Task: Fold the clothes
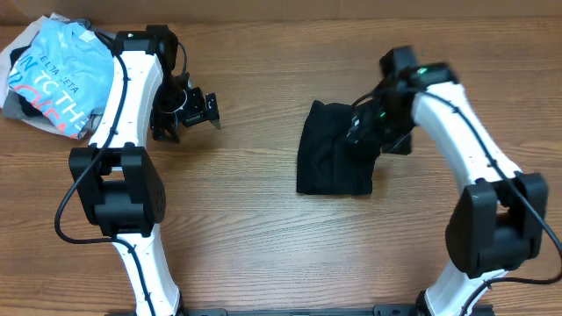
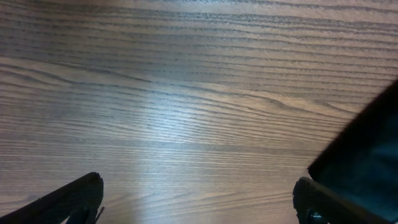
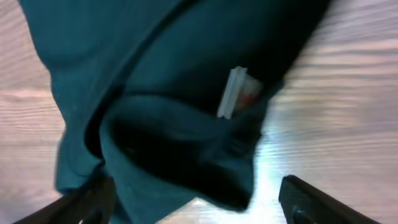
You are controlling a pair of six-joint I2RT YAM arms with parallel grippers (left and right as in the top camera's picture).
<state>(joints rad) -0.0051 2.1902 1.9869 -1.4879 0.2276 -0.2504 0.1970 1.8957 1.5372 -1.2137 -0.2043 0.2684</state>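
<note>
From above, the plain black short-sleeved T-shirt (image 1: 334, 151) lies as a compact, roughly square bundle right of centre on the brown wood-grain table (image 1: 255, 254). The right gripper (image 1: 367, 130) hangs over the bundle's right edge, I'd guess to tidy or press that fold. The left gripper (image 1: 189, 110) waits well apart over bare wood, out of the way. A light blue T-shirt with pink and white lettering (image 1: 57, 75) sits on grey garments (image 1: 16, 101) in the far left corner.

The left wrist view shows its fingers (image 2: 68, 199) spread wide, with only wood grain between them.

The right wrist view shows fingers (image 3: 311, 202) spread apart too. They straddle a rumpled fold below the small white neck label (image 3: 233, 93) and clamp nothing. The wood here is glossy with lamp glare.
</note>
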